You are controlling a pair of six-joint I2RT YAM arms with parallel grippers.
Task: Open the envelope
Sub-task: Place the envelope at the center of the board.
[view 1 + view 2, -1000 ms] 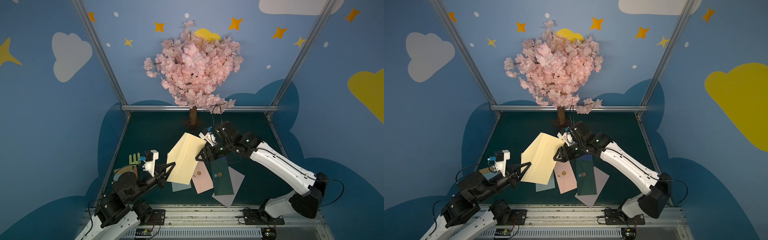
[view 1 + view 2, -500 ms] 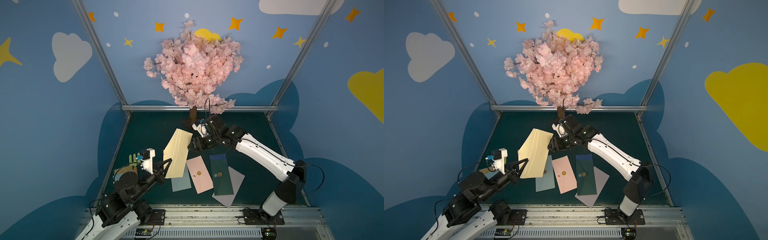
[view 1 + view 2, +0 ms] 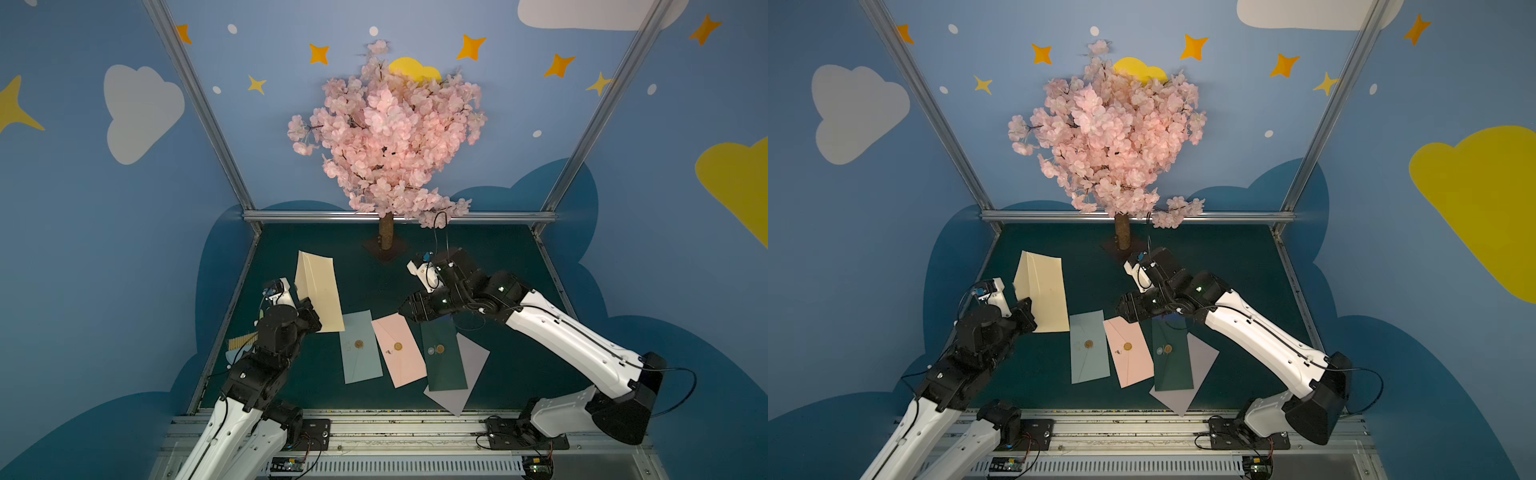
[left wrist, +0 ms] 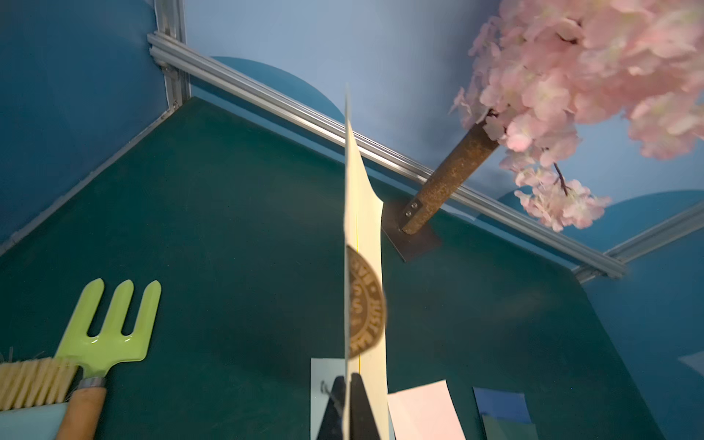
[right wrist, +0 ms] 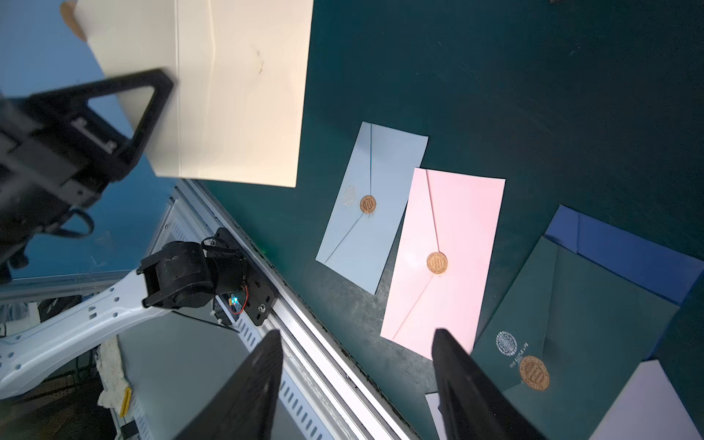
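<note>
My left gripper (image 3: 309,311) is shut on the lower corner of a cream envelope (image 3: 319,291) and holds it upright above the green table, left of centre in both top views. The left wrist view shows this envelope (image 4: 364,213) edge-on between the closed fingertips, with its round brown seal (image 4: 365,304) on the side. In the right wrist view a brown tip (image 5: 68,17) juts past the cream envelope (image 5: 228,95). My right gripper (image 3: 406,309) hangs open and empty to its right, above the flat envelopes, well apart from it (image 5: 356,337).
Flat on the table lie a light blue envelope (image 3: 360,348), a pink one (image 3: 400,352), a dark green one (image 3: 443,358) and a lavender one (image 3: 462,374). A pink blossom tree (image 3: 386,137) stands at the back. A green hand fork (image 4: 110,324) and a brush (image 4: 34,381) lie at the left.
The right gripper has drawn back to the right, away from the cream envelope's edge. The left gripper has carried the envelope to the left and stood it more upright.
</note>
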